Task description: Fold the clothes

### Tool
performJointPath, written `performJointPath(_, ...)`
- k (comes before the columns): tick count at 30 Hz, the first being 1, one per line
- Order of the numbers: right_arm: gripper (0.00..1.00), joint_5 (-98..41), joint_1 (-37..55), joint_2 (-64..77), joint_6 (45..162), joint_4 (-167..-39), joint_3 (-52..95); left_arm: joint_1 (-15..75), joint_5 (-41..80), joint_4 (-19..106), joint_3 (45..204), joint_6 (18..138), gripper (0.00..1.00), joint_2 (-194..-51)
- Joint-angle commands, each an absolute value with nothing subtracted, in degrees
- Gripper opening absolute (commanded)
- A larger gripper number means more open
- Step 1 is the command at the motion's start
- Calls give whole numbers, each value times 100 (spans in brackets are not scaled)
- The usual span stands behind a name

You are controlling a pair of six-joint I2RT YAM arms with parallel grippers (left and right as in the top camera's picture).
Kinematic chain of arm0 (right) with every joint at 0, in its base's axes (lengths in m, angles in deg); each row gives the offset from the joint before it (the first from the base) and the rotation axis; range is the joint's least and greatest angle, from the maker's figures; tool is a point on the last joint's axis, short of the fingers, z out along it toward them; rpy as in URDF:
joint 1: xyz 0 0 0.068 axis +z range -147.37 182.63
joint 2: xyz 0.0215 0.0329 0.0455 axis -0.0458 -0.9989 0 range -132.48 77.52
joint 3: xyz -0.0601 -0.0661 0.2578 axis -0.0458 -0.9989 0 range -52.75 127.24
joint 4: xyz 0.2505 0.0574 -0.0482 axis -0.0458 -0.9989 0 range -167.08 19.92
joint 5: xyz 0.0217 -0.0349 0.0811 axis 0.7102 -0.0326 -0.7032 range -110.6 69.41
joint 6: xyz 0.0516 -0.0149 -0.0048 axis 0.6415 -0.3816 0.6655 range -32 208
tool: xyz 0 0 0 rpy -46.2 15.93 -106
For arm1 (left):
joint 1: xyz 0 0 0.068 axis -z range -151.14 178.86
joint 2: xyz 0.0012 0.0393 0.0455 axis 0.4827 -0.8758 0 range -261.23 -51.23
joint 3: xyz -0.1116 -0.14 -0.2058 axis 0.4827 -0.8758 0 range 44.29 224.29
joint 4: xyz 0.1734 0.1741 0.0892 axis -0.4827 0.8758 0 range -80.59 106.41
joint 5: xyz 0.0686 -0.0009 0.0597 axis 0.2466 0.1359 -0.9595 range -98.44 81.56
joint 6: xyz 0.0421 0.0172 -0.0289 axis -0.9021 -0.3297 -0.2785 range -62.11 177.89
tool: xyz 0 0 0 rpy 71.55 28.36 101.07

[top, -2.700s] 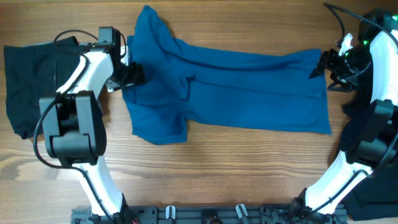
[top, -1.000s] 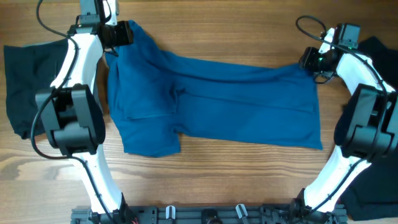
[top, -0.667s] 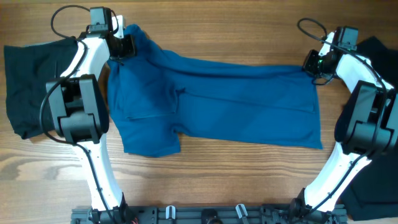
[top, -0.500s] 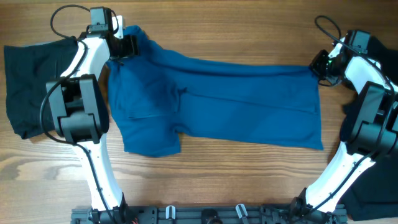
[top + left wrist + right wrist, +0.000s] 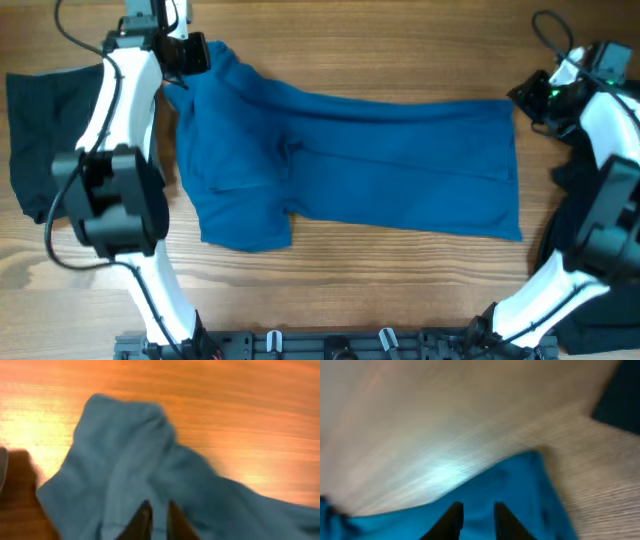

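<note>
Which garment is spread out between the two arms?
The blue shirt; one black garment lies far left, a second black garment far right.

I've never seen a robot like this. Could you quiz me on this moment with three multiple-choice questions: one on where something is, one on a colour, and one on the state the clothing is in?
1. Where is the left gripper?
A. at a far corner of the big shirt
B. on a black cloth
C. over bare wood in the middle

2. What colour is the big shirt?
A. red
B. blue
C. white

3. How does the big shirt lie?
A. rolled into a ball
B. folded into a small square
C. spread out across the table

Answers:
1 A: the overhead view shows the gripper at the shirt's far corner.
2 B: the shirt is plain blue in all three views.
3 C: it covers most of the table's width and is not yet folded up.
</note>
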State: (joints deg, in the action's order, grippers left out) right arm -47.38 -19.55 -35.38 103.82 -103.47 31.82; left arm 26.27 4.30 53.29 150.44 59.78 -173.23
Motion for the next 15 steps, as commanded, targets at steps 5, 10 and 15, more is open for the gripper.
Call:
performJointPath(5, 4, -5232, -973, -3118, 9999, -11949, 3079, 3611, 1149, 6358, 14393, 4527, 4, -17393)
performJointPath(10, 4, -4823, 78, -3453, 10165, -11853, 3003, 4168, 1153, 4868, 13265, 4223, 4, -17395)
performJointPath(15, 5, -4847, 821, -3875, 10102, -11059, 3003, 4181, 1085, 2413, 12823, 5480, 4, -17775)
